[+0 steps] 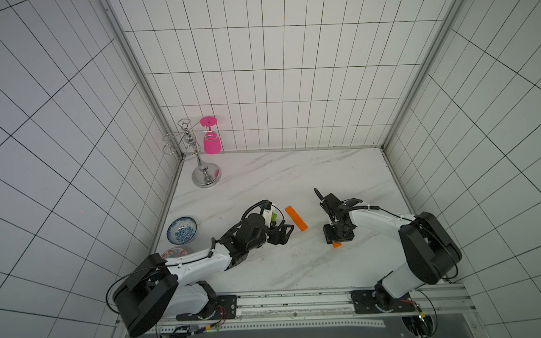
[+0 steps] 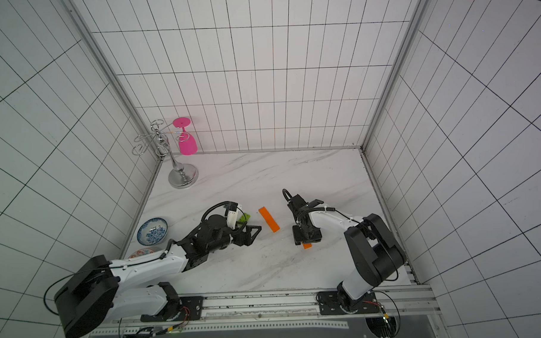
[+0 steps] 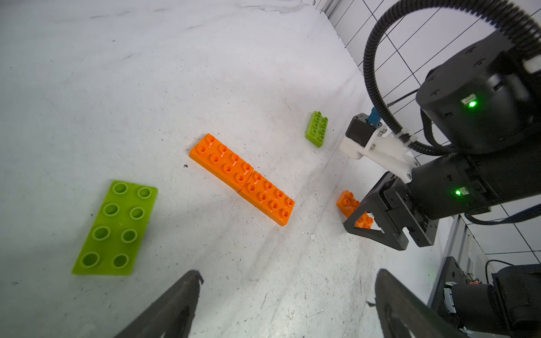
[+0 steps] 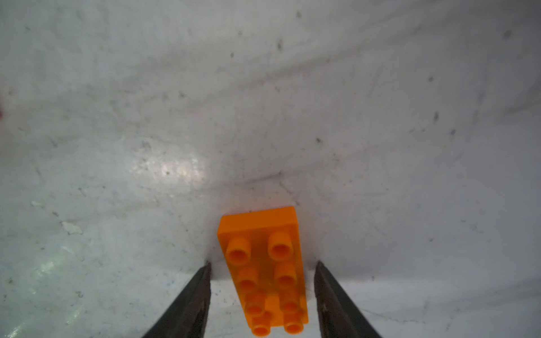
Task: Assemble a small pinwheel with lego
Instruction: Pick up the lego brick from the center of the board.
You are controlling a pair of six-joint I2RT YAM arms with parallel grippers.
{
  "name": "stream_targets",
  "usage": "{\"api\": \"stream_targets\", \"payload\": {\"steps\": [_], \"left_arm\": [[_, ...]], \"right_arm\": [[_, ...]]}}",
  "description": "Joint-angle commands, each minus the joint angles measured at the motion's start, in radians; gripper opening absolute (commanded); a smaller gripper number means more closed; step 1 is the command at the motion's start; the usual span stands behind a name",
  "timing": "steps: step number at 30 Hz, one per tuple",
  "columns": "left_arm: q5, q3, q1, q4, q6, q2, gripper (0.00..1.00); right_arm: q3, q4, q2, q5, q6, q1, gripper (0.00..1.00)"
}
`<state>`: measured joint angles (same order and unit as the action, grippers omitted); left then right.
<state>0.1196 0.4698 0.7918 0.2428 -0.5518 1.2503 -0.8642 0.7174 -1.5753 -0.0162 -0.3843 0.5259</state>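
Nothing's clicked together yet as far as I can see. Low centre in the right wrist view, the right gripper point(image 4: 263, 264) straddles a loose orange brick point(image 4: 265, 281), jaws partway open with a sliver of gap on each side, so no grip. The brick sits a bit skewed between them, and that's my worry: closing on it crooked could twist it or squirt it across the slick table point(image 1: 263, 182). The left gripper point(image 3: 289, 273) hangs wide open and empty at the bottom of its wrist view. Above it an orange pair point(image 3: 241, 178) lies end to end at mid-frame, a lime-green plate point(image 3: 115, 229) at lower left and a lime-green brick point(image 3: 316, 128) at upper right. Nothing braces that pair, so pressing a brick onto it could shove them apart. No blue piece visible.
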Motion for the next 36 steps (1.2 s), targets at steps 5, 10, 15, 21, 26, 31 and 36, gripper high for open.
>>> {"api": "stream_targets", "payload": {"steps": [5,10,15,21,26,31,36], "left_arm": [[0.027,-0.008,-0.003,0.012,0.001,0.001,0.94],[0.035,-0.007,-0.003,0.014,0.001,0.000,0.94],[0.035,-0.010,-0.003,0.010,0.002,-0.009,0.94],[0.035,-0.006,-0.003,0.009,0.006,-0.012,0.94],[0.037,-0.003,-0.003,0.009,0.007,-0.009,0.94],[0.036,-0.002,-0.003,0.006,0.007,-0.006,0.94],[0.037,0.000,-0.003,0.008,0.010,-0.001,0.94]], "right_arm": [[-0.025,-0.040,0.028,0.041,0.017,-0.002,0.48],[-0.027,-0.026,0.028,0.042,0.016,-0.003,0.43],[-0.027,0.007,0.034,0.047,0.010,-0.002,0.44],[-0.019,0.010,0.058,0.041,0.005,-0.001,0.42],[-0.022,0.010,0.048,0.030,0.004,-0.002,0.42],[-0.016,0.040,0.029,0.017,0.002,-0.001,0.43],[-0.015,0.036,0.015,0.002,0.007,-0.001,0.43]]}}
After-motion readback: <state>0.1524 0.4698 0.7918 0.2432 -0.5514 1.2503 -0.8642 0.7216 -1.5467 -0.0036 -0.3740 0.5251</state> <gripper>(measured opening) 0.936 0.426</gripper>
